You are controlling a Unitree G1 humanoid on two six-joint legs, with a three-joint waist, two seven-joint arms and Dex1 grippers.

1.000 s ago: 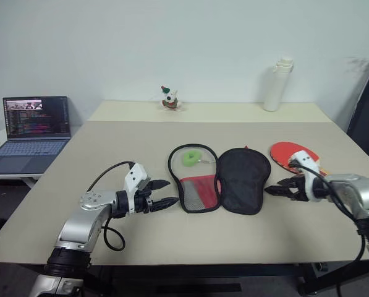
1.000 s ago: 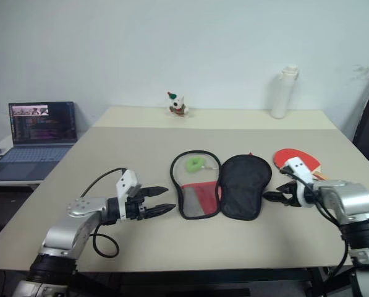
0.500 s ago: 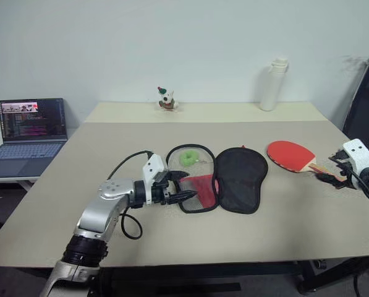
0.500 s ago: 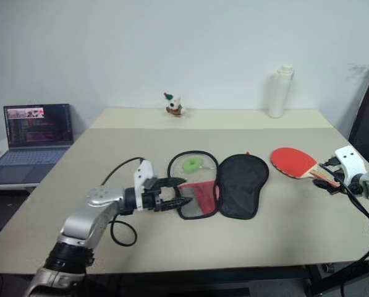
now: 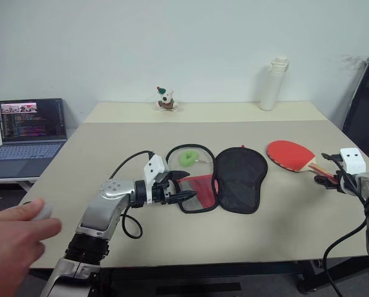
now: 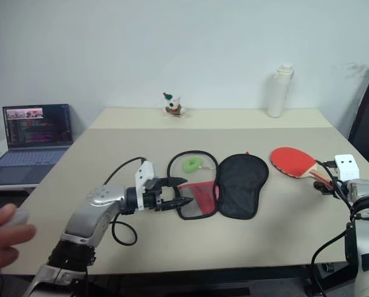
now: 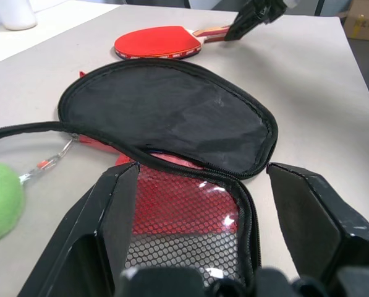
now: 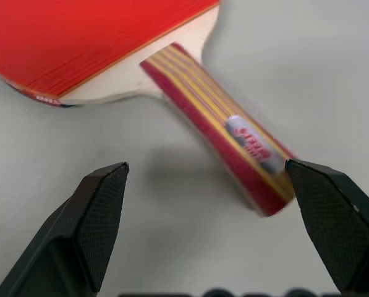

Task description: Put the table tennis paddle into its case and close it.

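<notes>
I see even, soft room light across the table (image 5: 172, 241), bright enough throughout, with only faint shadows under things. No strong glare; a small sheen sits on the clear mesh of the case (image 7: 190, 216). A hand (image 5: 11, 241) at the near edge is blurred. Up close, the paddle (image 8: 221, 117) handle smears slightly, and the black fingers (image 8: 91, 235) look soft.

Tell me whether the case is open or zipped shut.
Open. The case lies unzipped and spread flat on the table, black lining up, with the table tennis paddle outside it.
</notes>
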